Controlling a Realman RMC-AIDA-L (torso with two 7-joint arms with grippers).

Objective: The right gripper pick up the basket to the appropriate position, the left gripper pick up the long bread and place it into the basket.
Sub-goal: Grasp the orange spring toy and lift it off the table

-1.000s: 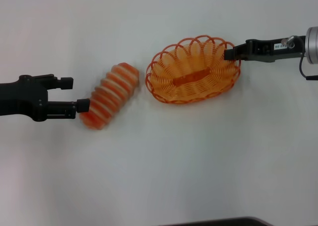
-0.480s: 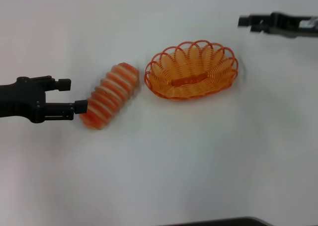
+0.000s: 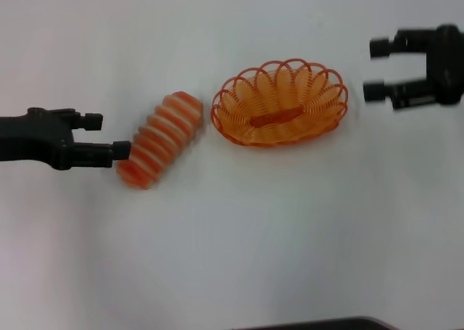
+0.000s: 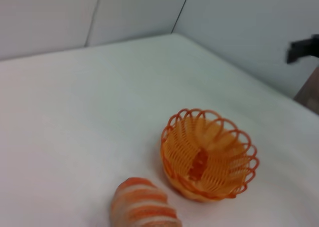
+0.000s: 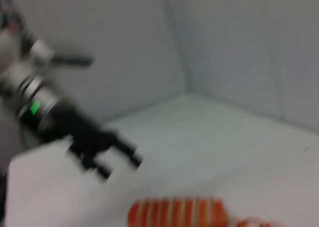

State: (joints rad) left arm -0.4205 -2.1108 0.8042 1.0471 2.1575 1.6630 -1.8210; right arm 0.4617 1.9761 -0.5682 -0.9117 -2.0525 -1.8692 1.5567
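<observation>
Left end effector point(image 3: 107, 135): at the left of the head view, fingers spread, one fingertip above the near end of the long bread, the other just beside it; nothing gripped.
Long bread point(image 3: 160, 139): lying at a slant on the white surface point(image 3: 239, 236), between the left end effector and the basket, close to the basket's rim but apart from it.
Basket point(image 3: 279, 103): resting on the surface at centre, holding nothing; flat orange strip visible on its base.
Right end effector point(image 3: 377, 69): off to the basket's right, clear of the rim, fingers spread wide, carrying nothing.
Left wrist view: bread point(image 4: 143, 207) in the foreground, basket point(image 4: 209, 162) beyond it.
</observation>
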